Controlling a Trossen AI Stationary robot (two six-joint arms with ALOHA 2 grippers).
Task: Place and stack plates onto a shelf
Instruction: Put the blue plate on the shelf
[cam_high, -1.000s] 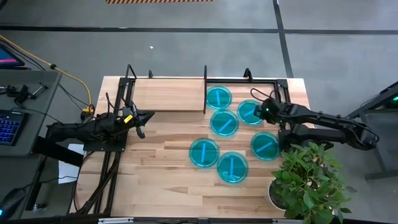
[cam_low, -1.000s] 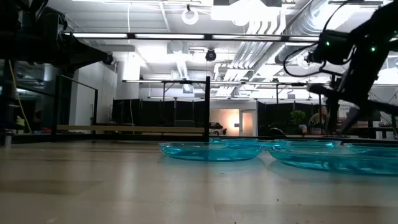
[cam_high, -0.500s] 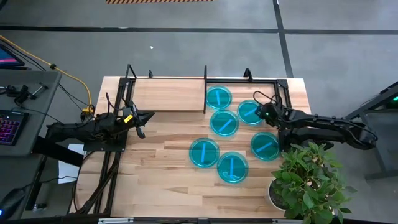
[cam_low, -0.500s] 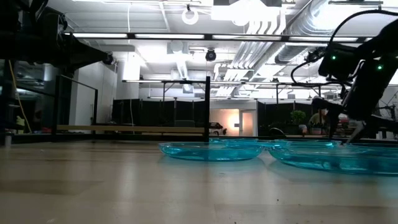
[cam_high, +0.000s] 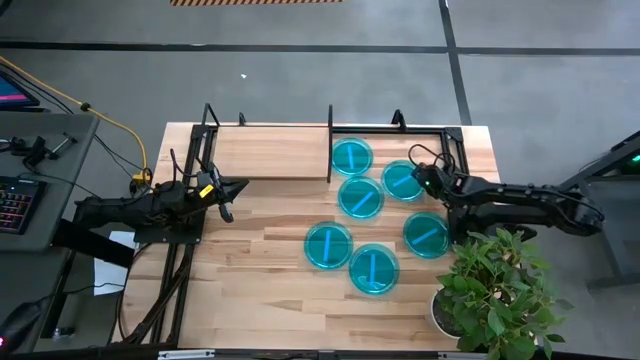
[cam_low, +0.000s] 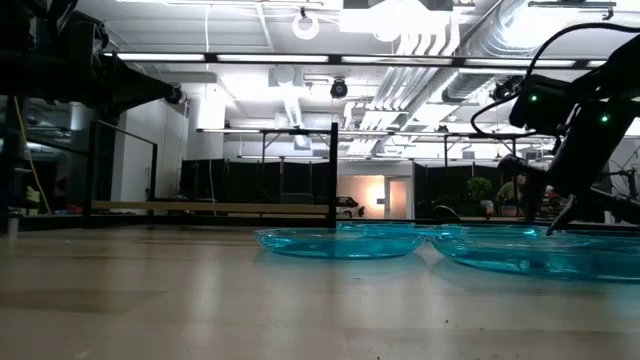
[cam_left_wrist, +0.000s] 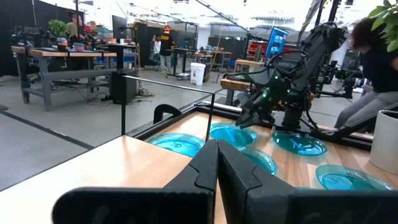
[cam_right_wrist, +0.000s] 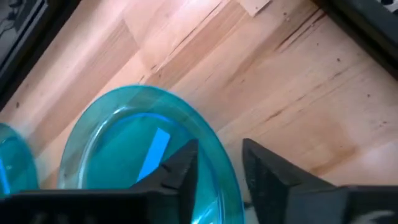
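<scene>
Several cyan see-through plates lie flat on the plank table, right of the shelf (cam_high: 270, 152) and its black divider (cam_high: 330, 145). My right gripper (cam_high: 422, 180) slants down at the right rim of the far right plate (cam_high: 402, 180). It is open, with one finger on each side of that plate's rim (cam_right_wrist: 227, 168). My left gripper (cam_high: 228, 200) is shut and holds nothing. It hangs level at the table's left, in front of the shelf board. My right gripper stands across the plate's rim (cam_right_wrist: 227, 168), one finger (cam_right_wrist: 183, 165) over the inside of the plate and the other (cam_right_wrist: 267, 174) outside it, coming from above on a slant. The plate lies flat on the table. I cannot tell whether either finger touches it.
A potted plant (cam_high: 495, 290) stands at the table's near right corner, close under my right arm. The other plates (cam_high: 360, 197) (cam_high: 426, 234) (cam_high: 327, 245) lie near one another. The shelf's black rod frame (cam_high: 445, 135) runs behind the far plates.
My right gripper has come down toward the far right plate and rolled about its own line. Its fingers drew closer together on either side of the rim. The plates have not moved.
</scene>
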